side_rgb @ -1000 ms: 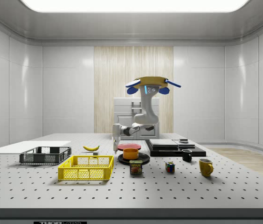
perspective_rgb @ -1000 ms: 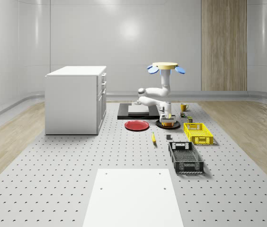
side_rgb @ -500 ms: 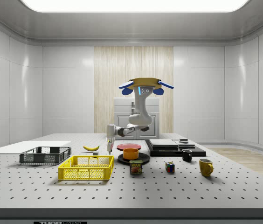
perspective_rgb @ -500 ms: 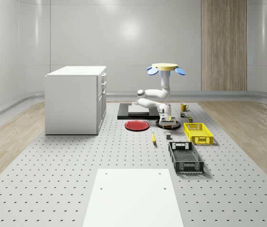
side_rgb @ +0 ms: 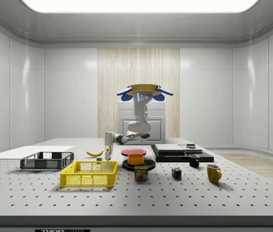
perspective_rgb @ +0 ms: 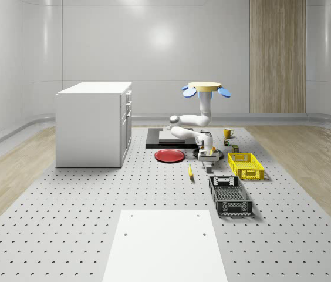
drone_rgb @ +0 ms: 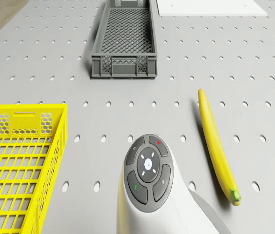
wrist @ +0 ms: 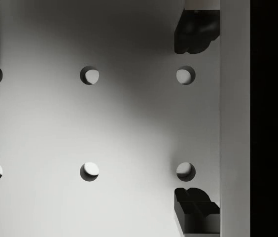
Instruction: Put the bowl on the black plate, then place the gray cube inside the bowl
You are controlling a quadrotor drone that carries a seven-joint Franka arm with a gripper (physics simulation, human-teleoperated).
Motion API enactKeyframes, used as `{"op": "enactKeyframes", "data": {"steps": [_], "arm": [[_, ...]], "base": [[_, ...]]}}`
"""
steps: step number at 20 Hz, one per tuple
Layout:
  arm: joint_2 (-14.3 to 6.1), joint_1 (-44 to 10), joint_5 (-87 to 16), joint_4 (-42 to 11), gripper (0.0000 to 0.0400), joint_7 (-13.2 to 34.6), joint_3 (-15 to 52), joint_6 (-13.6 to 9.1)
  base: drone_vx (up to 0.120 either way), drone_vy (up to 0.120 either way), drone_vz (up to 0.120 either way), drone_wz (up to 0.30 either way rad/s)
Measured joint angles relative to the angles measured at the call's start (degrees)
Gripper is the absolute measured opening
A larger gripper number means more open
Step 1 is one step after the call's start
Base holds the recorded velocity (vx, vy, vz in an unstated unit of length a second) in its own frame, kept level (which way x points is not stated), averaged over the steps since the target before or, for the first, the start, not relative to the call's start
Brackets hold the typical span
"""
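Side view, compared with one second ago: drone (side_rgb: 144,91) shifted toward the side view's left, hovering above the desk (side_rgb: 223,193); arm swung down and away from the bowl (side_rgb: 136,159). Hand (side_rgb: 108,157) now pointing down close to the desk surface, near the banana (side_rgb: 95,153) and behind the yellow basket (side_rgb: 89,173).

Bowl status: resting on the black plate (side_rgb: 149,165), free of the hand. First step of the task judged complete.

Whole-scene view: hand lowered just above the gray cube (perspective_rgb: 209,169), which lies on the desk between the black plate and the dark crate (perspective_rgb: 230,195), beside the yellow basket.

Wrist view: fingers (wrist: 197,30) spread wide, nothing held, perforated desk between them. Cube itself not identified with certainty here.

Meaning for the task: second step judged under way, approach to the gray cube. Next move calls for:
- centring the spread fingers over the cube;
- descending until the pads flank its sides;
- closing, lifting, and carrying to the bowl.

Risk: nudging the cube sideways if alignment is off.
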Motion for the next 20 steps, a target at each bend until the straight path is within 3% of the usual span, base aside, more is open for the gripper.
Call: {"op": "enactKeyframes", "data": {"steps": [11,16,20], "arm": [[0.20,0.11,-0.10,-0.02,0.0400,-0.08,-0.04,-0.19],[0.29,0.15,-0.13,-0.02,0.0400,-0.12,-0.05,-0.27],[0.35,0.18,-0.16,-0.03,0.0400,-0.14,-0.06,-0.33]], "base": [[0.120,-0.029,0.000,0.000],[0.008,-0.008,0.000,0.000],[0.110,0.000,0.000,0.000]]}}
